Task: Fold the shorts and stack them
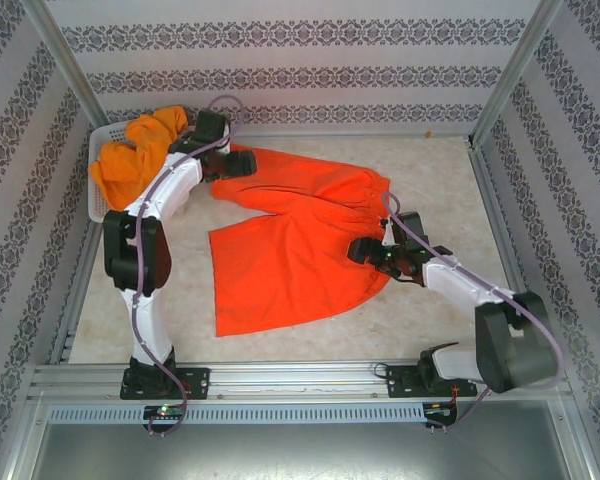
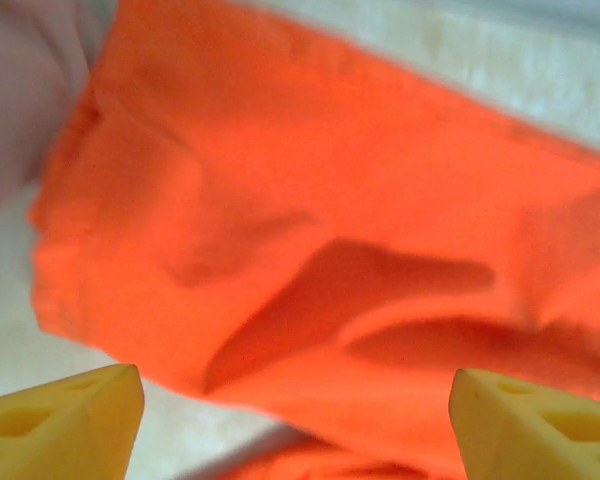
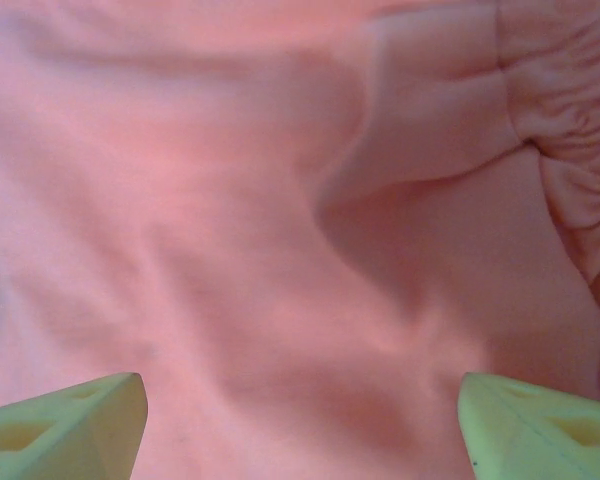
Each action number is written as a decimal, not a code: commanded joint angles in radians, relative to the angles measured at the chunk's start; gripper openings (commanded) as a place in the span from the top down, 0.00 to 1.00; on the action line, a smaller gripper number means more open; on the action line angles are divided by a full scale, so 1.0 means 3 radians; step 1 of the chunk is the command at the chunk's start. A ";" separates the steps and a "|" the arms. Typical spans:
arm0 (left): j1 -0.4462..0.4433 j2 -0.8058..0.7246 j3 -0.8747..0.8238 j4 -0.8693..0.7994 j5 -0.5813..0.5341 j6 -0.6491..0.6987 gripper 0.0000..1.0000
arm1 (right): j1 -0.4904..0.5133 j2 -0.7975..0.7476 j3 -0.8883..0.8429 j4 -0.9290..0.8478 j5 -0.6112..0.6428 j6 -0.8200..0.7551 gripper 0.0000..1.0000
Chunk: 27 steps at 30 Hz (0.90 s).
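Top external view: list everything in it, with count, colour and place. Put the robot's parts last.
red-orange shorts: one, bright red-orange, spread out on the middle of the table, waistband towards the right.
yellow-orange shorts: a heap, count unclear, lighter yellow-orange, piled in the basket.
basket: one, white mesh, far left corner of the table.
table: one, pale beige.
walls: patterned grey and white, on three sides.
frame rail: one, silver metal, along the near edge.
left arm: one, white and black, reaching to the far left beside the basket, jaws open over the red-orange shorts.
right arm: one, white and black, reaching in from the right, jaws open over the waistband side.
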 commanded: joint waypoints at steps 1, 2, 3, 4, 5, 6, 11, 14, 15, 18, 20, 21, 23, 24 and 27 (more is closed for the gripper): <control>0.0048 -0.0488 -0.0436 0.0285 0.0365 -0.0125 0.06 | -0.0033 -0.0263 0.0086 -0.0200 -0.0035 -0.0038 0.19; 0.0044 -0.0563 -0.0551 0.0399 0.0432 -0.0190 0.04 | -0.0034 -0.0327 0.0122 -0.0242 -0.0011 -0.0051 0.19; 0.0046 -0.0601 -0.0638 0.0490 0.0483 -0.0236 0.03 | -0.0035 -0.0365 0.0153 -0.0257 0.0013 -0.0067 0.19; 0.0044 -0.0613 -0.0710 0.0581 0.0547 -0.0296 0.01 | -0.0034 -0.0389 0.0201 -0.0267 0.0053 -0.0081 0.19; 0.0044 -0.0593 -0.0753 0.0674 0.0611 -0.0347 0.01 | -0.0037 -0.0386 0.0248 -0.0266 0.0099 -0.0085 0.18; 0.0046 -0.0551 -0.0766 0.0728 0.0643 -0.0396 0.00 | -0.0036 -0.0357 0.0292 -0.0261 0.0140 -0.0089 0.17; 0.0044 -0.0184 -0.0776 0.1276 0.0778 -0.0717 0.00 | -0.0064 0.0162 0.0646 -0.0221 0.0060 -0.0155 0.17; 0.0044 0.0093 -0.0718 0.1530 0.0791 -0.0845 0.00 | -0.0081 0.0454 0.0698 -0.0153 0.0028 -0.0139 0.17; 0.0046 0.0163 -0.0712 0.1578 0.0773 -0.0870 0.01 | -0.0083 0.0512 0.0683 -0.0131 0.0035 -0.0137 0.16; 0.0044 0.0337 -0.0739 0.1673 0.0712 -0.0896 0.01 | -0.0100 0.0632 0.0561 -0.0092 0.0082 -0.0125 0.16; 0.0050 0.0422 -0.0800 0.1696 0.0605 -0.0874 0.01 | -0.0121 0.0672 0.0449 -0.0080 0.0085 -0.0113 0.16; 0.0049 0.0453 -0.0825 0.1715 0.0571 -0.0853 0.01 | -0.0132 0.0677 0.0400 -0.0080 0.0089 -0.0108 0.16; 0.0057 0.0534 -0.0872 0.1770 0.0510 -0.0848 0.01 | -0.0154 0.0651 0.0271 -0.0056 0.0108 -0.0091 0.16; 0.0060 0.0567 -0.0871 0.1794 0.0503 -0.0858 0.01 | -0.0154 0.0629 0.0216 -0.0046 0.0119 -0.0089 0.16; 0.0079 0.0655 -0.0869 0.1829 0.0456 -0.0919 0.01 | -0.0167 0.0568 0.0070 -0.0081 0.0136 -0.0101 0.16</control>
